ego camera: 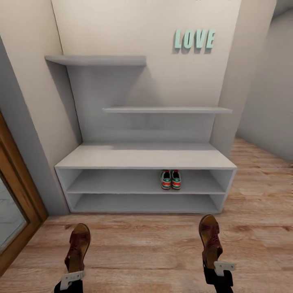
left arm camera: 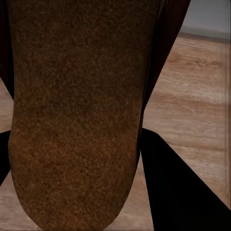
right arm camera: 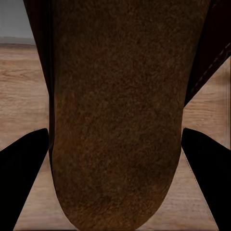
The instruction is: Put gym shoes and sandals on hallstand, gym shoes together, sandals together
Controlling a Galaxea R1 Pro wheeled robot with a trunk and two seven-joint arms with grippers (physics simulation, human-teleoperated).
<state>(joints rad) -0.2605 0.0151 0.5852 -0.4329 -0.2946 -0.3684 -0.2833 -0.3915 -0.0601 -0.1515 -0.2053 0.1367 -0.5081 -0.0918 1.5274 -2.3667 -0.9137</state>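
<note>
- Two sandals held off the corridor floor point(ego camera: 162, 252), one per arm, both pointing toes-first toward the hallstand point(ego camera: 144, 158) straight ahead.
- Left sandal point(ego camera: 78, 246) gripped at its heel end by the left gripper point(ego camera: 72, 280); broad brown sole point(left arm camera: 77, 120) right up against the left wrist camera, dark fingers point(left arm camera: 183, 187) flanking it on both sides.
- Right sandal point(ego camera: 210, 240) pinched likewise at the heel by the right gripper point(ego camera: 221, 270); sole point(right arm camera: 120, 120) close before the right wrist camera, dark fingertips point(right arm camera: 207, 173) at either edge.
- Both sets of jaws closed down to sandal width, clamped across the sole edges rather than fully together.
- Likely light and flat, with a fairly stiff sole and a softer leather strap; a grip across the sole edges near the heel looks sound, though the long toe end could sag or swing if tilted.
- Smooth-looking leather and thin edges suggest some risk of slipping under a loose pinch.
- Two gym shoes point(ego camera: 170, 180) already side by side, touching, in the upper open compartment of the hallstand, toward its right half.
- Free shelf space to the left of the gym shoes, and the lower compartment bare, for setting the sandals down next to each other.
</note>
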